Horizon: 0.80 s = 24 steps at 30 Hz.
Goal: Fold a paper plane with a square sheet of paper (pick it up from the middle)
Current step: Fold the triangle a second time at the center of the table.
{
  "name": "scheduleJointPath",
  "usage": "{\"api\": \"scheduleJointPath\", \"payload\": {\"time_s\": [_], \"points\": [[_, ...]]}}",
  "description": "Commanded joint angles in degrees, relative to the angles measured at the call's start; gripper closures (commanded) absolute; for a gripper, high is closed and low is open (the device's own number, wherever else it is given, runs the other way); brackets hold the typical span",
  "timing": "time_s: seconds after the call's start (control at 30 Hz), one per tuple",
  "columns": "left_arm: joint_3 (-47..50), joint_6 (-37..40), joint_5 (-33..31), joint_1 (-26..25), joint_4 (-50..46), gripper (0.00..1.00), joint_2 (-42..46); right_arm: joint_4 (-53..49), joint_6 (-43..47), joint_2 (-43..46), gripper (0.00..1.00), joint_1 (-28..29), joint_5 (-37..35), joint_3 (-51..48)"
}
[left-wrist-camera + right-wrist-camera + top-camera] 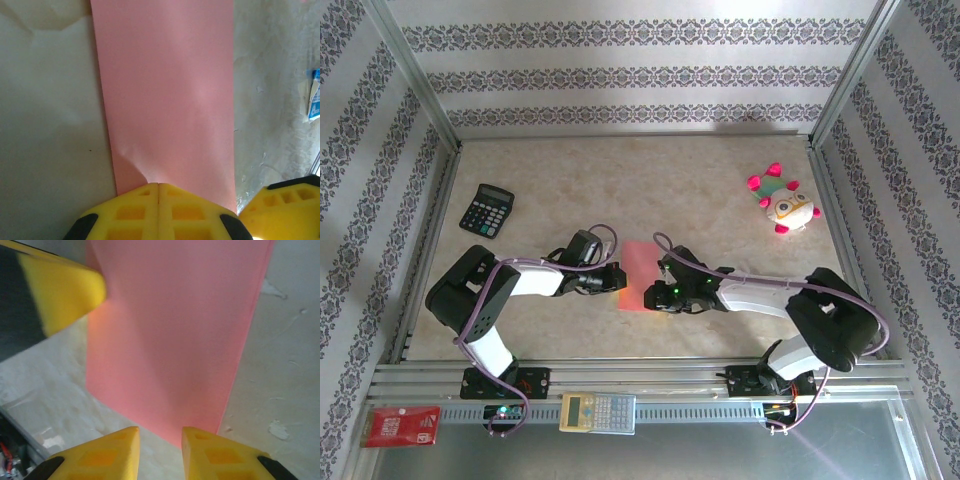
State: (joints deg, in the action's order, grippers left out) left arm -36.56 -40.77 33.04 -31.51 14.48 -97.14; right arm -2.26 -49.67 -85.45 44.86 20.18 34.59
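The salmon-pink sheet of paper (640, 270) lies on the table between my two grippers, showing as a strip longer than it is wide. My left gripper (617, 281) is at its left edge. In the left wrist view this gripper (158, 185) is shut on the sheet's near edge, and the paper (165, 90) puckers just ahead of the tips. My right gripper (656, 295) is at the sheet's right side. In the right wrist view its jaws (160, 437) stand apart, with the paper's (170, 340) near corner just ahead of the gap and nothing gripped.
A black calculator (486, 210) lies at the back left and a pink-and-white plush toy (783, 203) at the back right. A beige calculator (598, 412) and a red card (402, 426) rest on the metal front rail. Patterned walls enclose the table.
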Motion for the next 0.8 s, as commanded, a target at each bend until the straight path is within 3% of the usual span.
{"api": "scheduleJointPath", "payload": {"time_s": [0.0,0.2,0.77], "points": [[2.16,0.29,-1.48,-0.51,-1.83,0.97,-2.35,0.66,-1.57,-1.36,0.72,0.54,-3.06,0.31],[1.89,1.16,-1.38,-0.49,-2.61,0.97,-2.26,0.01,-0.69,-2.12,0.71,0.59,-5.33,0.95],[1.62,2.02,-1.13,-0.49,-3.82,0.97,-3.1,10.32,0.8,-3.15,0.69,0.49,-2.14,2.37]]}}
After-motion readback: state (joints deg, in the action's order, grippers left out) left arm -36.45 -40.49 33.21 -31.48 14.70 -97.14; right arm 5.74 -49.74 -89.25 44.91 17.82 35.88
